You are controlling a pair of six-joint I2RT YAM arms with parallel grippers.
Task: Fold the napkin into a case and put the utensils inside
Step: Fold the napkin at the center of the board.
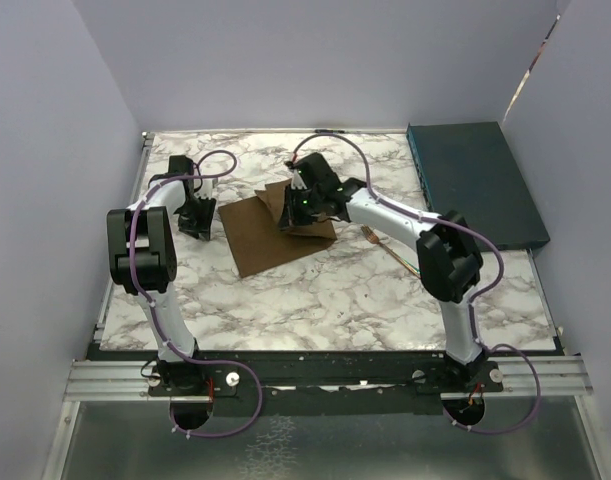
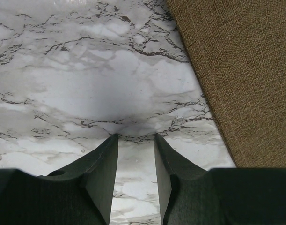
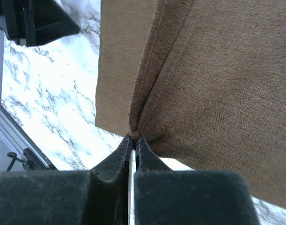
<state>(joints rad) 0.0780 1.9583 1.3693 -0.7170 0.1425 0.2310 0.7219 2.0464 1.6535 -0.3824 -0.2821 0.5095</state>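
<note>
Teal box (image 1: 475, 185) sits flat at the far right corner of the marble worktop (image 1: 315, 300). Its top faces up and its inside cannot be seen. It overhangs the worktop's right edge a bit.

Brown napkin (image 1: 270, 240) lies mid-worktop, skewed, mostly flat. The far right part is lifted into a raised fold, and it is not a closed pouch. Nothing is seen inside the fold.

Right gripper (image 3: 134, 137): jaws clenched on the napkin, pinching a hemmed edge where the cloth bunches into a crease. The cloth hangs from the pinch above the marble. The right arm reaches across from the near right, forearm low over the worktop.

Left gripper (image 2: 136, 136): jaws released, part-way apart, only bare marble between them. It is low over the worktop just beside the napkin's left edge, and the cloth fills the right side of the left wrist view, not touching the fingers.

Fork (image 1: 385, 245) lies on the marble right of the napkin, apart from it, tines toward the far side. Its handle end runs under the right arm's elbow, so that end is hidden. The fork is not in the cloth.

Plain pale walls close in the worktop on three sides.
</note>
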